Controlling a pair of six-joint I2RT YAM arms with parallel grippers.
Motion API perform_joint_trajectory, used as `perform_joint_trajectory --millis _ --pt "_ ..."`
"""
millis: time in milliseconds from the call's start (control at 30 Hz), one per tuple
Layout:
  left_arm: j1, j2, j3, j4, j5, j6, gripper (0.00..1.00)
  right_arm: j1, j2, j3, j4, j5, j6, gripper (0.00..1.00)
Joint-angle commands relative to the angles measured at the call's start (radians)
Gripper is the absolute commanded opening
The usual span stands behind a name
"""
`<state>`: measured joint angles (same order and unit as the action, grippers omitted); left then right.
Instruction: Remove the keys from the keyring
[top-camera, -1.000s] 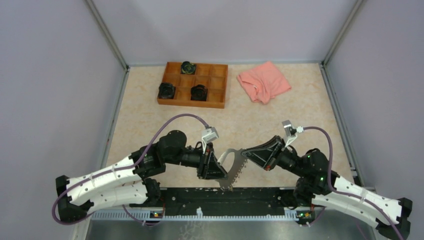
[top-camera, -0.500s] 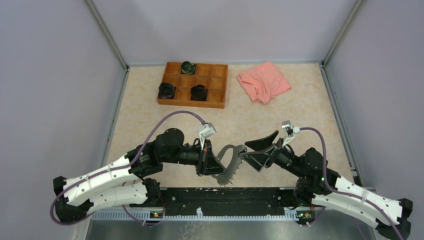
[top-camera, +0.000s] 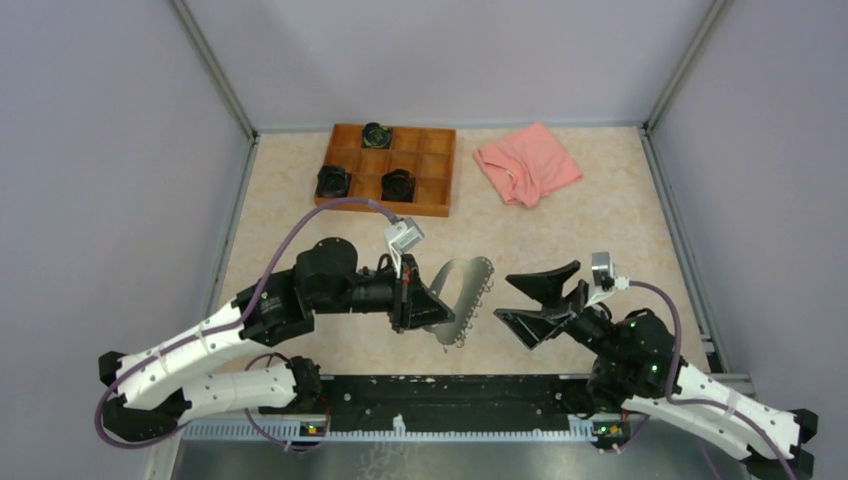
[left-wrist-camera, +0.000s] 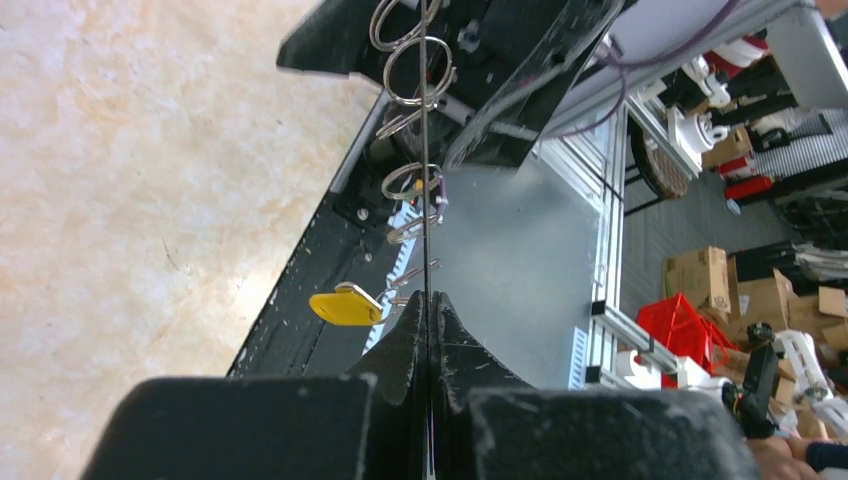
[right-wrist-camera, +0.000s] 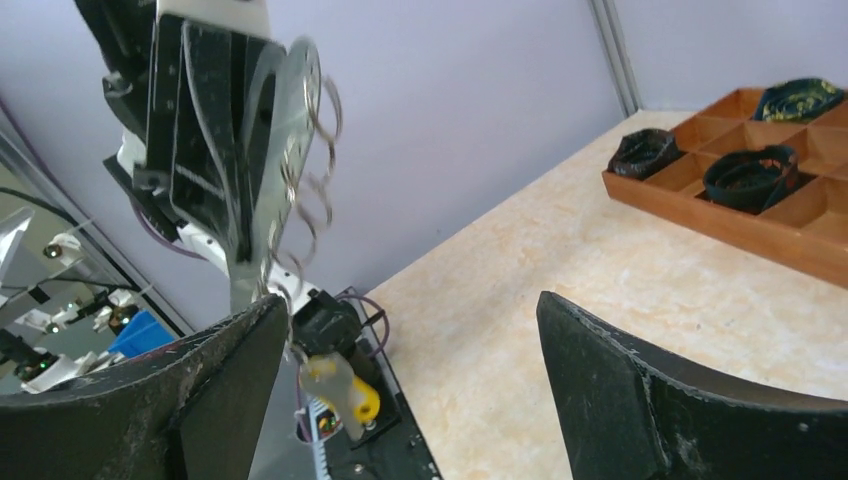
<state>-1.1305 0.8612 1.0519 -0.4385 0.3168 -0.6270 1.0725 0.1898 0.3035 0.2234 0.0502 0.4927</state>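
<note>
My left gripper (top-camera: 432, 312) is shut on the keyring (top-camera: 463, 291), a flat silvery oval held up on edge above the table. In the left wrist view the keyring (left-wrist-camera: 425, 150) shows as a thin line running up from the closed jaws of my left gripper (left-wrist-camera: 429, 300). Small split rings (left-wrist-camera: 418, 70) hang along its rim, and a yellow-headed key (left-wrist-camera: 345, 306) hangs near the jaws. My right gripper (top-camera: 525, 300) stands wide open just right of the keyring, apart from it. Its wrist view shows the keyring (right-wrist-camera: 285, 120) and the yellow key (right-wrist-camera: 340, 392) beside its left finger (right-wrist-camera: 220, 370).
A wooden compartment tray (top-camera: 432, 160) with three black round objects stands at the back. A pink cloth (top-camera: 527, 162) lies to its right. A black rail (top-camera: 450, 390) runs along the near table edge. Purple walls close in both sides.
My right gripper has let go of the keyring, opened wide and drawn back to the right. My left gripper has closed on the keyring and carried it up and away from the near edge.
</note>
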Motion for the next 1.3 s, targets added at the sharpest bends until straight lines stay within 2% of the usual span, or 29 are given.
perform_joint_trajectory --millis 0,200,300,400,500,733,967,1267 --pt "0.013 0.018 0.096 -0.02 -0.043 -0.009 0.0 0.002 -0.076 -0.097 0.176 -0.046 -0.089 0.91" --pt "0.071 0.046 0.123 -0.026 0.016 -0.023 0.0 0.001 -0.018 -0.16 0.309 -0.131 -0.134 0.83" --pt "0.162 0.052 0.105 -0.007 0.121 -0.027 0.0 0.001 0.008 -0.183 0.358 -0.155 -0.153 0.82" --pt "0.292 0.049 0.065 0.037 0.283 -0.037 0.0 0.001 0.013 -0.2 0.373 -0.17 -0.19 0.82" --pt "0.356 0.059 0.033 0.078 0.377 -0.046 0.0 0.001 0.05 -0.202 0.375 -0.178 -0.215 0.82" --pt "0.415 0.082 -0.001 0.151 0.475 -0.068 0.0 0.002 0.187 -0.219 0.502 -0.13 -0.257 0.81" --pt "0.432 0.087 -0.024 0.194 0.514 -0.087 0.0 0.029 0.267 -0.274 0.717 -0.168 -0.324 0.74" --pt "0.443 0.094 -0.047 0.238 0.537 -0.096 0.0 0.049 0.271 -0.213 0.623 -0.184 -0.395 0.73"
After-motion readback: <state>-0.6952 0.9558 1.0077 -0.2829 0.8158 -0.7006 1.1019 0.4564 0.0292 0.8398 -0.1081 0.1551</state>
